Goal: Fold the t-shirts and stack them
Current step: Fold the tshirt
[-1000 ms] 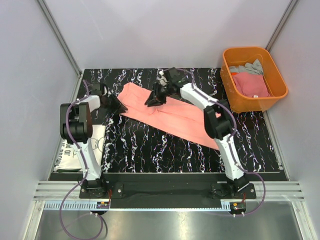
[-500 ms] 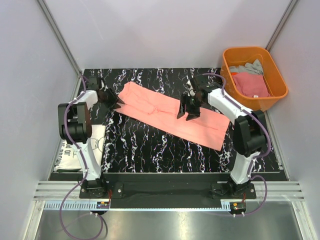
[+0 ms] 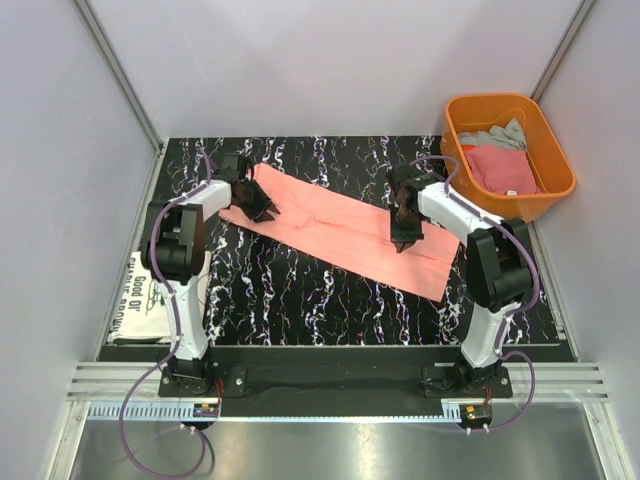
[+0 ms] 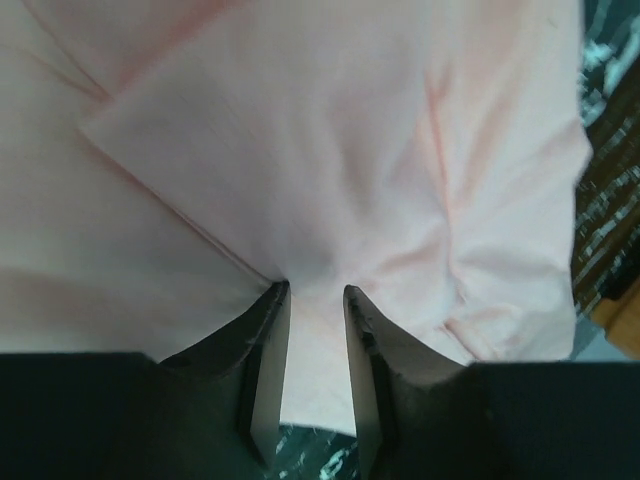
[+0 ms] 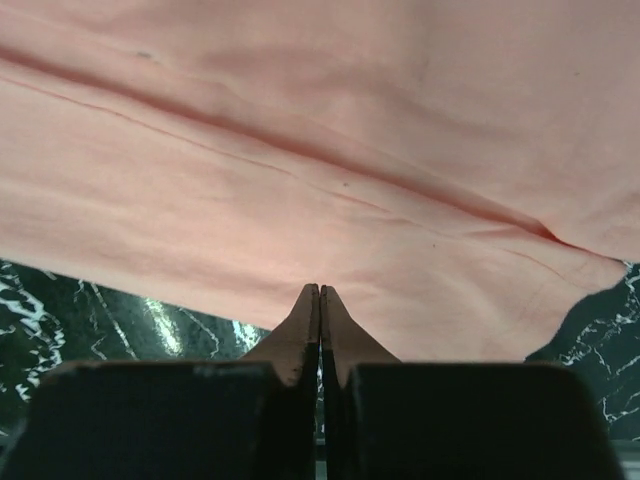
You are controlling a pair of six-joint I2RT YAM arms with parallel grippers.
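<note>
The salmon-pink t-shirt (image 3: 330, 225) lies as a long folded band, running diagonally from the far left to the right middle of the black marbled table (image 3: 300, 300). My left gripper (image 3: 258, 208) is mostly shut over the shirt's left end. In the left wrist view (image 4: 312, 292) its tips rest on the cloth (image 4: 300, 150) near a fold edge. My right gripper (image 3: 403, 240) is shut over the shirt's right part. In the right wrist view (image 5: 320, 290) its tips meet on the cloth (image 5: 300, 150) close to its near edge. A white t-shirt with black lettering (image 3: 150, 295) lies folded at the left edge.
An orange plastic tub (image 3: 455, 180) stands at the far right and holds a deeper pink shirt (image 3: 500, 168) and a grey one (image 3: 497, 135). Grey walls enclose the table on three sides. Both arm bases sit at the near edge.
My right gripper has swept rightward along the shirt from its left part. My left gripper has moved right from the shirt's left edge further onto its left end.
</note>
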